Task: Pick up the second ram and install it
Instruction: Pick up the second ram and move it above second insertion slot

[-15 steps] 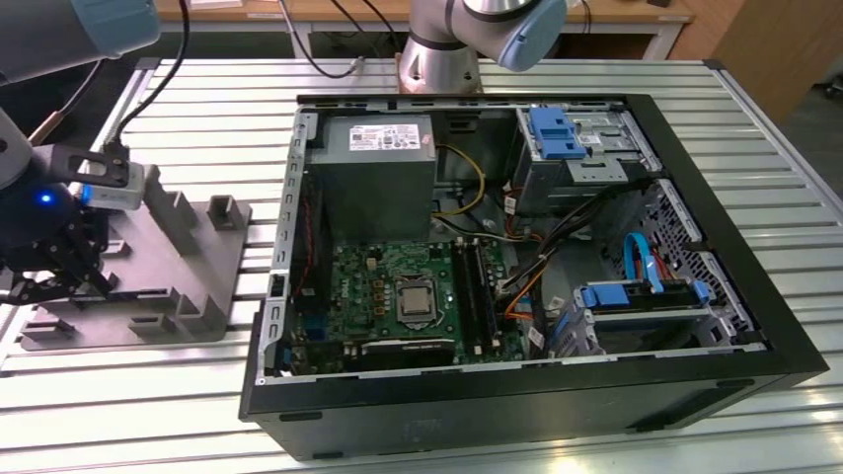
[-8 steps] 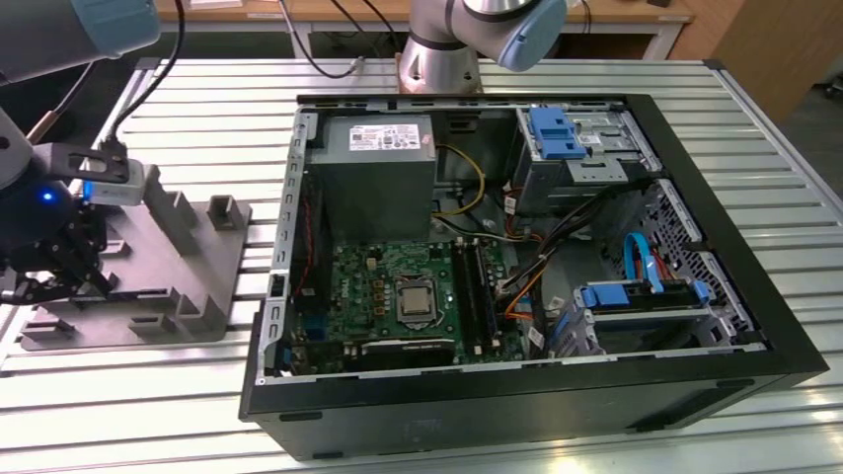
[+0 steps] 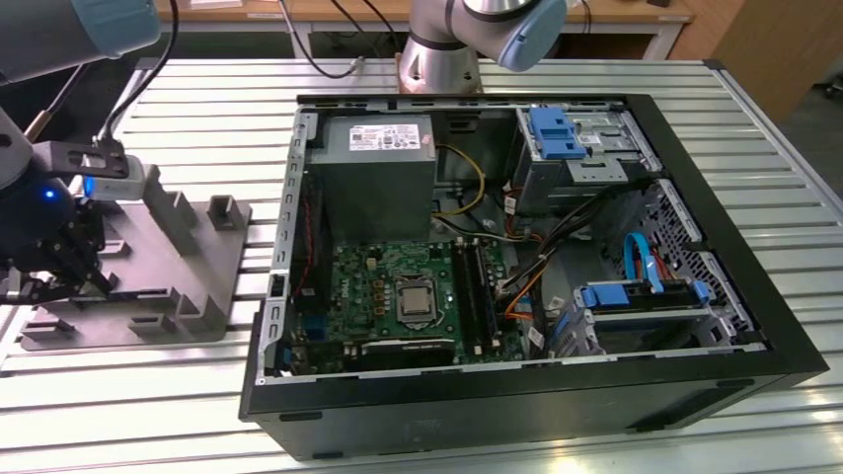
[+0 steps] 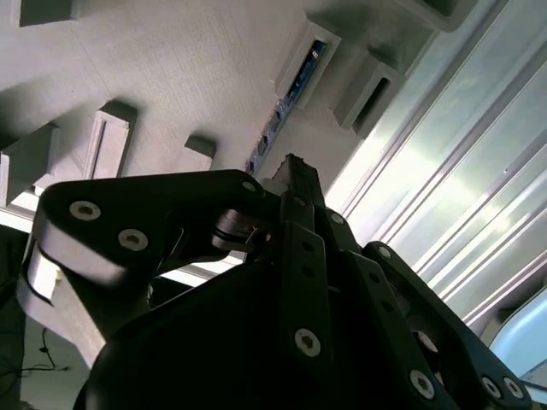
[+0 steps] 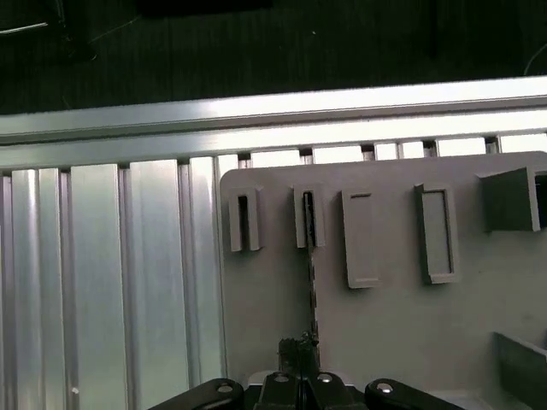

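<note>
While the second ram is standing on edge in a slot near the grey fixture's edge, its long axis is running straight into the gripper, whose jaws are fully shut on nothing.

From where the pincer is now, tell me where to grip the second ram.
The second ram stands on edge in a slot of the grey holder. Grip its exposed long edge across the flat faces, probably coming straight down from above.
</note>
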Robot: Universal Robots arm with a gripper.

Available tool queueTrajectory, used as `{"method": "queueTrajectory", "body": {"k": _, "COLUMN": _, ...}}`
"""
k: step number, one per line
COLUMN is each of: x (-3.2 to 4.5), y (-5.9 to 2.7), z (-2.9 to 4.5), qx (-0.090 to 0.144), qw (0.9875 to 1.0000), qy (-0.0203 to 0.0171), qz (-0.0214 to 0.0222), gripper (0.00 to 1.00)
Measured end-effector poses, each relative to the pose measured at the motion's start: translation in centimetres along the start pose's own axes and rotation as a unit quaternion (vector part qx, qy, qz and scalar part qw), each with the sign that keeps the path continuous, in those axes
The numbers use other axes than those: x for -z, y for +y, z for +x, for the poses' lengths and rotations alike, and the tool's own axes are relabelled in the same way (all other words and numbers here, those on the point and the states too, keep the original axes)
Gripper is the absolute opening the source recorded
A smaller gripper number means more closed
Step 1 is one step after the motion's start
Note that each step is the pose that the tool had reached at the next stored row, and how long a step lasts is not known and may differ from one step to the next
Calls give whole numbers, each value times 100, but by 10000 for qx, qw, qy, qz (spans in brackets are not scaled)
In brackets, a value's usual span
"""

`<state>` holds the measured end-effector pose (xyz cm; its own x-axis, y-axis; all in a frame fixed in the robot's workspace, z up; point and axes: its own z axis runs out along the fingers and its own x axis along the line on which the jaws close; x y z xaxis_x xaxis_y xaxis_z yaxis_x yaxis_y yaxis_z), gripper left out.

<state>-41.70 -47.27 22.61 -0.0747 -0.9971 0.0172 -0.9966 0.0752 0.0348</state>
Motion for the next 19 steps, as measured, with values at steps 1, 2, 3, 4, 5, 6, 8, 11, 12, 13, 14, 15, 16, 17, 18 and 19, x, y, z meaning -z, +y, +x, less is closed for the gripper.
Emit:
{"method": "queueTrajectory", "body": {"k": 1, "x": 0, "y": 0, "z": 0, "qx": 43, "qw": 10000, "qy": 2, "qz": 1, "gripper": 10}}
{"method": "queueTrajectory", "body": {"k": 2, "x": 0, "y": 0, "z": 0, "qx": 86, "qw": 10000, "qy": 3, "qz": 2, "gripper": 10}}
{"method": "queueTrajectory", "body": {"k": 3, "x": 0, "y": 0, "z": 0, "qx": 129, "qw": 9999, "qy": 5, "qz": 2, "gripper": 10}}
{"method": "queueTrajectory", "body": {"k": 4, "x": 0, "y": 0, "z": 0, "qx": 174, "qw": 9998, "qy": 6, "qz": 3, "gripper": 10}}
{"method": "queueTrajectory", "body": {"k": 5, "x": -1, "y": 0, "z": 0, "qx": 217, "qw": 9998, "qy": 7, "qz": 4, "gripper": 10}}
{"method": "queueTrajectory", "body": {"k": 6, "x": 0, "y": 0, "z": 0, "qx": 260, "qw": 9997, "qy": 9, "qz": 4, "gripper": 10}}
{"method": "queueTrajectory", "body": {"k": 8, "x": 0, "y": 0, "z": 0, "qx": 343, "qw": 9994, "qy": 12, "qz": 6, "gripper": 10}}
{"method": "queueTrajectory", "body": {"k": 11, "x": 0, "y": 0, "z": 0, "qx": 470, "qw": 9989, "qy": 16, "qz": 8, "gripper": 10}}
{"method": "queueTrajectory", "body": {"k": 12, "x": 0, "y": 0, "z": 0, "qx": 511, "qw": 9987, "qy": 18, "qz": 9, "gripper": 10}}
{"method": "queueTrajectory", "body": {"k": 13, "x": 0, "y": 0, "z": 0, "qx": 552, "qw": 9985, "qy": 19, "qz": 9, "gripper": 10}}
{"method": "queueTrajectory", "body": {"k": 14, "x": -1, "y": 0, "z": 0, "qx": 593, "qw": 9982, "qy": 21, "qz": 10, "gripper": 10}}
{"method": "queueTrajectory", "body": {"k": 15, "x": 0, "y": 0, "z": 0, "qx": 633, "qw": 9980, "qy": 22, "qz": 11, "gripper": 10}}
{"method": "queueTrajectory", "body": {"k": 16, "x": -1, "y": 0, "z": 0, "qx": 675, "qw": 9977, "qy": 23, "qz": 12, "gripper": 10}}
{"method": "queueTrajectory", "body": {"k": 17, "x": -1, "y": 0, "z": 0, "qx": 719, "qw": 9974, "qy": 25, "qz": 12, "gripper": 10}}
{"method": "queueTrajectory", "body": {"k": 18, "x": -1, "y": 0, "z": 0, "qx": 758, "qw": 9971, "qy": 26, "qz": 13, "gripper": 10}}
{"method": "queueTrajectory", "body": {"k": 19, "x": -1, "y": 0, "z": 0, "qx": 797, "qw": 9968, "qy": 28, "qz": 14, "gripper": 10}}
